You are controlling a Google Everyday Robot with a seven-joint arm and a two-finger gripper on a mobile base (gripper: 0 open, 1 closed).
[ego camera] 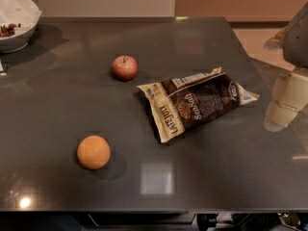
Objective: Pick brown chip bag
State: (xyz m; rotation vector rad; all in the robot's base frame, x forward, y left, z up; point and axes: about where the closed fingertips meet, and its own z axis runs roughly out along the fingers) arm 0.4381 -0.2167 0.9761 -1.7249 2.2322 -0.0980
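Observation:
The brown chip bag (197, 101) lies flat on the dark table (57, 109), right of centre, with "Late July" and "Sea Salt" lettering and cream edges. Its long axis runs from lower left to upper right. My gripper (280, 110) hangs at the right edge of the view, just right of the bag's far corner and apart from it. It holds nothing that I can see.
A red apple (125, 67) sits left of the bag and farther back. An orange (93, 152) sits at the front left. A white bowl (17, 25) stands at the back left corner. The table's right edge runs close by the gripper.

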